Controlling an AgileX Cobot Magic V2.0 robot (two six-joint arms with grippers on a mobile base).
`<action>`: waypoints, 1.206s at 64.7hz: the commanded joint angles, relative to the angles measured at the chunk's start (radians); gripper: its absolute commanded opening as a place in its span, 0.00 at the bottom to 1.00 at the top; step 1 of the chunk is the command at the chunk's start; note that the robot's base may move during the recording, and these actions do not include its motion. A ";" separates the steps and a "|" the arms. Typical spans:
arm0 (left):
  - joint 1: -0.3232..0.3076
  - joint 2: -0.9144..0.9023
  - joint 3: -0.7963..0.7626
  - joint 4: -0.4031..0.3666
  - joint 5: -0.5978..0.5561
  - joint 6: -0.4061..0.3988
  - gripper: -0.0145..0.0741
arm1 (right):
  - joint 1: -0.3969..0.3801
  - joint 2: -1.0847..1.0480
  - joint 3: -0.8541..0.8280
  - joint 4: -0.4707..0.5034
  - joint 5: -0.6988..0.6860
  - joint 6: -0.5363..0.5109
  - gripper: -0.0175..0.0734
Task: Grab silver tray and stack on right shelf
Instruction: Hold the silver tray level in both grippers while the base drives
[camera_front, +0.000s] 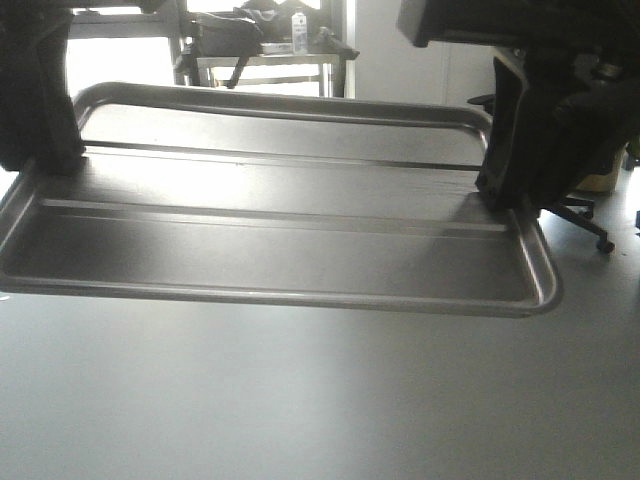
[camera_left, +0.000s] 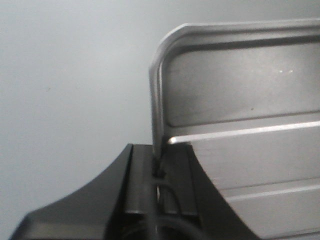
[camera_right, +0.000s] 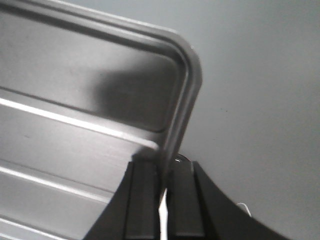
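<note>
Left wrist-mounted view: left gripper (camera_left: 160, 160) pinches one end rim of silver tray (camera_left: 240, 100); right gripper (camera_right: 164, 170) pinches the opposite rim; move both level, together.

left claw (camera_left: 159, 162) is clamped right on the short rim of the silver tray (camera_left: 240, 100), two ridges crossing its floor, grey floor (camera_left: 75, 75) behind
</note>
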 joint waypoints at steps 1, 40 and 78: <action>-0.017 -0.026 -0.034 -0.020 -0.060 0.024 0.06 | 0.008 -0.030 -0.031 0.015 -0.090 -0.032 0.25; -0.017 -0.026 -0.034 -0.024 -0.060 0.024 0.06 | 0.008 -0.030 -0.031 0.015 -0.090 -0.032 0.25; -0.017 -0.026 -0.034 -0.022 -0.060 0.024 0.06 | 0.008 -0.030 -0.031 0.015 -0.090 -0.032 0.25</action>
